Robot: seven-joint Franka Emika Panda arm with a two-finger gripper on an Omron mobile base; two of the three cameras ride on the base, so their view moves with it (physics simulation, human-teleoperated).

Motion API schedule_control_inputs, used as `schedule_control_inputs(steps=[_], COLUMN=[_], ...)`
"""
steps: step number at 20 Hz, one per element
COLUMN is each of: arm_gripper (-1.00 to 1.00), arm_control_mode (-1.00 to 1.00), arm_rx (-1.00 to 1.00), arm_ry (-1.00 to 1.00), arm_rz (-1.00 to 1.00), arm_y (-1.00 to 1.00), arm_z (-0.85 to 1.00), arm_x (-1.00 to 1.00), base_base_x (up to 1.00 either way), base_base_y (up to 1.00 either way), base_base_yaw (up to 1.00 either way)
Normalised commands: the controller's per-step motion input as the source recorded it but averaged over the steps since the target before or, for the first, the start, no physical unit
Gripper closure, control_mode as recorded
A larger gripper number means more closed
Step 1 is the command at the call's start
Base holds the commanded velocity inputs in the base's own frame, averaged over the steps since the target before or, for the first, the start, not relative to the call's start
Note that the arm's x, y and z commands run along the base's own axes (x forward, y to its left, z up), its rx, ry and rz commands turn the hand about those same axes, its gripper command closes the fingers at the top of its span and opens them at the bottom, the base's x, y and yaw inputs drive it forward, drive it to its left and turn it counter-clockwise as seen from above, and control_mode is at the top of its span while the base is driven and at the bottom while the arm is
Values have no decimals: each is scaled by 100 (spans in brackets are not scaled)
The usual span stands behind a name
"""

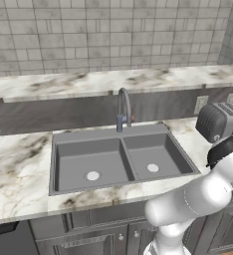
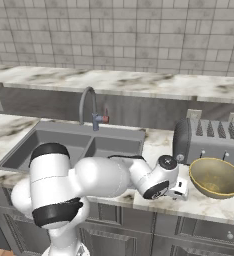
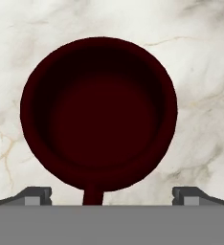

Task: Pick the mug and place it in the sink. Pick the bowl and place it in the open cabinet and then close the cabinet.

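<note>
The dark red mug [image 3: 99, 115] stands upright on the marble counter, seen from straight above in the hand view, with its handle toward the bottom edge. My gripper [image 3: 113, 194] hangs open over it, one fingertip [image 3: 37, 194] on each side of the handle. In the right base view my hand [image 2: 178, 190] is low over the counter between the sink [image 2: 19, 150] and the yellowish bowl [image 2: 216, 177]. The grey double-basin sink [image 1: 58, 169] lies left of the arm. The open cabinet is out of view.
A dark toaster [image 2: 209, 140] stands behind the bowl against the backsplash. The curved tap [image 1: 123, 109] rises behind the sink's divider. A raised marble ledge [image 1: 113, 79] runs along the tiled wall. Base cabinets sit below the counter's front edge.
</note>
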Motion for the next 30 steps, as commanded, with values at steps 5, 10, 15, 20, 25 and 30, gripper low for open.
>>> schedule_control_inputs(steps=[5, 10, 15, 20, 25, 30], arm_gripper=[100, 100, 100, 100, 100, 100], arm_control_mode=[-100, -100, -100, -100, -100, -100], arm_rx=[0, 0, 0, -1, 0, 0], arm_ry=[0, 0, 0, 0, 0, 0], arm_rz=[0, 0, 0, 0, 3, 4], arm_y=[0, 0, 0, 16, 41, 43], arm_z=[-2, -4, -7, -1, 0, 3], arm_x=[9, 7, 5, 0, -15, -17], base_base_x=[0, 0, 0, 0, 0, 0], base_base_y=[0, 0, 0, 0, 0, 0], base_base_yaw=[0, 0, 0, 0, 0, 0])
